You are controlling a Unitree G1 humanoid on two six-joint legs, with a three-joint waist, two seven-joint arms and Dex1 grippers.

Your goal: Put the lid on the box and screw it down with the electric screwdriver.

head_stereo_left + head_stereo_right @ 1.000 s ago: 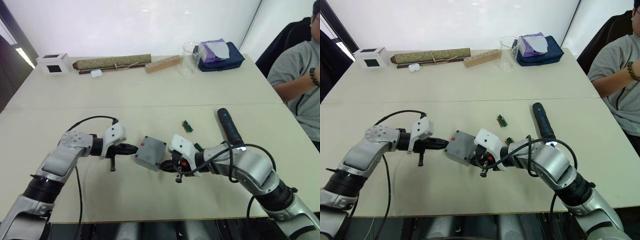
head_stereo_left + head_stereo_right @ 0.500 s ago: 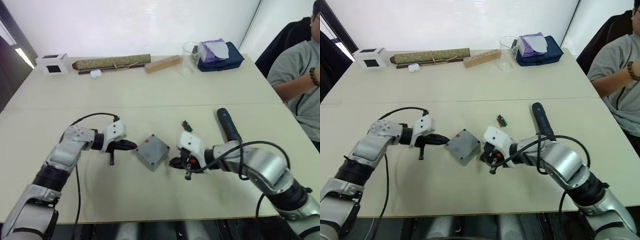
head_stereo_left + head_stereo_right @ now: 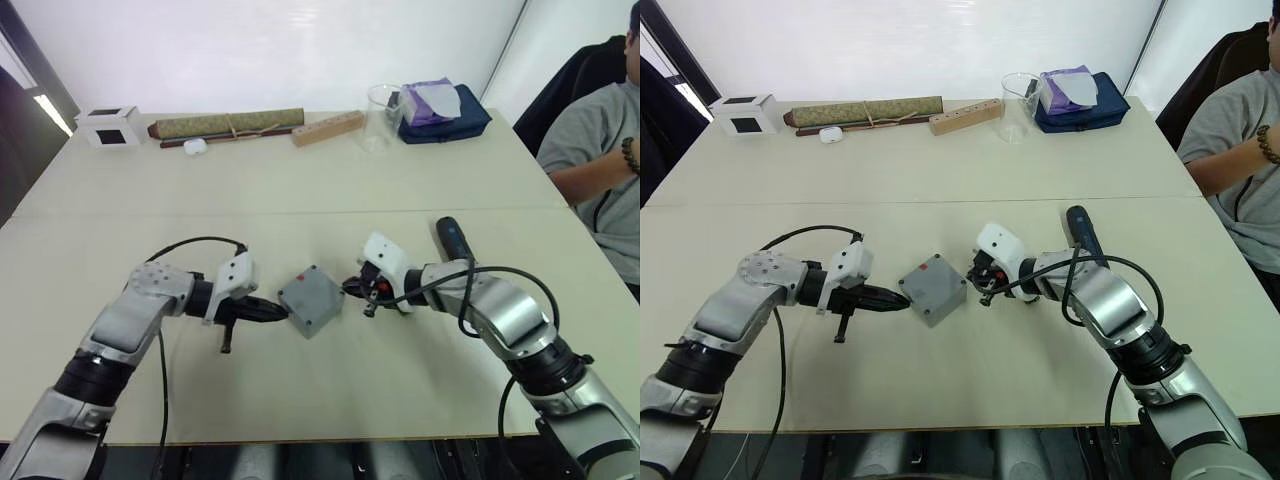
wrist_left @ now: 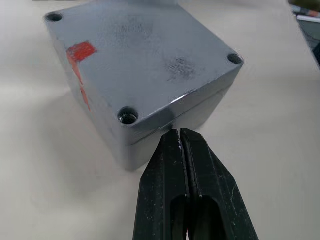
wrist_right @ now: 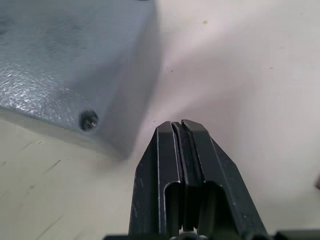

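Lid (image 4: 145, 60) sits on the box (image 3: 312, 300), flush all round as far as the left wrist view shows, red mark near one corner and screw holes visible at the corners. The closed box rests on the table (image 3: 300, 190), turned corner-on between the two arms. Left gripper (image 3: 272, 312): fingers pressed together, holding nothing, tips just beside the box's near-left corner; from the left wrist view they look to be at the seam or a hair short of it (cannot tell whether they touch). Right gripper (image 3: 350, 287): fingers likewise closed and empty, tips near the box's right side with a little table showing between. Electric screwdriver (image 3: 452, 238) lies on the table to the right of the box, beyond the right forearm, not held. A small green part (image 3: 1019, 283) lies by the right wrist, just right of the box. Judgement: the lid-fitting step looks finished or in its last nudging and squaring; the screwing step has not begun. Next move, as I read it, calls for the right gripper to open and go to the screwdriver, take it along its barrel, then bring the bit upright over a corner hole while the left gripper steadies the box against sliding. Far from the box, along the table's back edge: rolled olive bundle (image 3: 225, 123), white cube (image 3: 108, 124).
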